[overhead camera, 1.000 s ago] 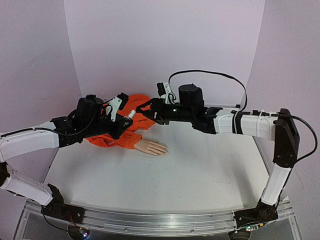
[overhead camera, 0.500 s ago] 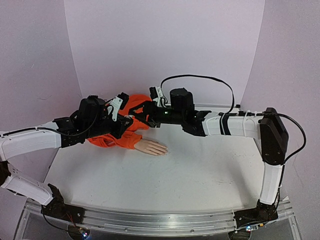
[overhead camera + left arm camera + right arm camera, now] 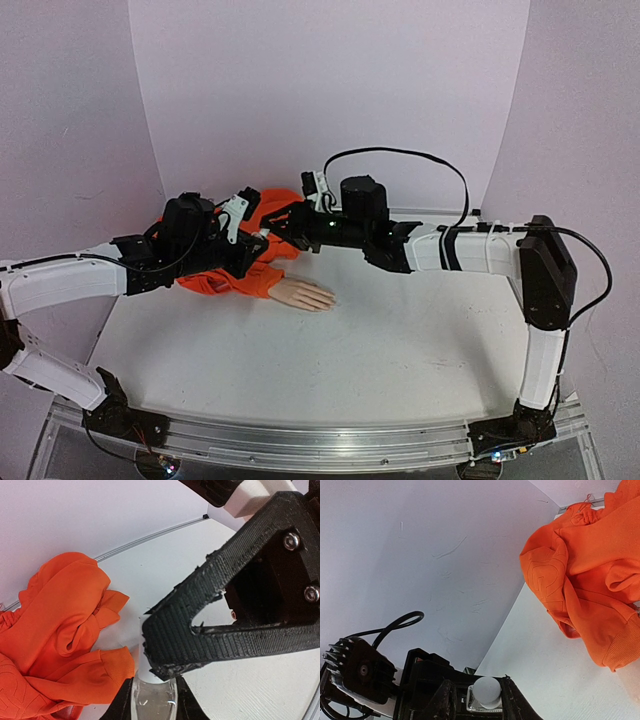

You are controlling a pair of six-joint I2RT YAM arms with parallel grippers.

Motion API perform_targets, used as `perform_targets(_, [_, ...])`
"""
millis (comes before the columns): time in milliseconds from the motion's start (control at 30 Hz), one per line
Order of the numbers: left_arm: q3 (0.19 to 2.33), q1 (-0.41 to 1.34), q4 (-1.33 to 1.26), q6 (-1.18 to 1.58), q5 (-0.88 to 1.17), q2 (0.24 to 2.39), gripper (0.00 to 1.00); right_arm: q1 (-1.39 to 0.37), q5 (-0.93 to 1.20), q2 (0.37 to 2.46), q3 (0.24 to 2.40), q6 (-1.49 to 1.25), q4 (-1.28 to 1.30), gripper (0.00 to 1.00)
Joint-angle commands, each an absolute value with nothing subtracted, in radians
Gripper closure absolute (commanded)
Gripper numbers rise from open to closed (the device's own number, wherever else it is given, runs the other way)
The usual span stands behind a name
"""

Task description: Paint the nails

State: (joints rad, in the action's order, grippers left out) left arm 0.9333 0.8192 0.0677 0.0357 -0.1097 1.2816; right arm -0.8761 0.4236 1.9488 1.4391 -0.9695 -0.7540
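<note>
The pale mannequin hand (image 3: 303, 294) lies on the table, sticking out of the orange sleeve (image 3: 250, 275). Its nails (image 3: 329, 301) are too small to make out. Behind the sleeve the two grippers meet. My left gripper (image 3: 152, 692) is shut on a small clear bottle (image 3: 152, 702), which it holds upright. The bottle's white cap (image 3: 486, 690) sits between the fingers of my right gripper (image 3: 479, 692), which is still open around it. In the left wrist view, one black ribbed right finger (image 3: 200, 630) covers most of the cap (image 3: 141, 672).
The orange garment (image 3: 590, 580) is bunched up at the back left of the white table (image 3: 400, 340). Curved pale walls (image 3: 330, 90) close in the back and sides. A black cable (image 3: 400, 155) loops above the right arm.
My right arm has reached further left to the bottle, and its jaws are still open around the cap. The left arm has barely shifted and keeps its grip.
</note>
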Motion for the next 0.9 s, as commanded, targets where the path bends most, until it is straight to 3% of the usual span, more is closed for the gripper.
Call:
perform_targets(0, [0.943, 0.824, 0.005, 0.061, -0.123, 1.270, 1.00, -0.885, 0.429, 1.955, 1.491, -0.965, -0.824, 0.71])
perform_targets(400, [0.976, 0.822, 0.005, 0.117, 0.060, 1.253, 1.00, -0.866, 0.532, 1.940, 1.483, -0.842, -0.841, 1.00])
perform_targets(500, [0.988, 0.812, 0.004, 0.109, 0.292, 1.235, 1.00, -0.846, 0.681, 1.907, 1.459, -0.693, -0.864, 1.00])
perform_targets(633, [1.028, 0.733, -0.069, 0.165, 0.931, 1.245, 1.00, -0.846, 1.186, 1.828, 1.328, -0.459, -1.054, 1.00])
perform_targets(700, [1.071, 0.711, -0.117, 0.233, 1.218, 1.284, 1.00, -0.848, 1.307, 1.783, 1.265, -0.444, -1.150, 1.00])
perform_targets(767, [1.103, 0.710, -0.122, 0.258, 1.328, 1.309, 1.00, -0.847, 1.332, 1.752, 1.250, -0.428, -1.151, 1.00])
perform_targets(867, [1.095, 0.708, -0.125, 0.238, 1.291, 1.308, 1.00, -0.846, 1.300, 1.726, 1.242, -0.420, -1.153, 1.00])
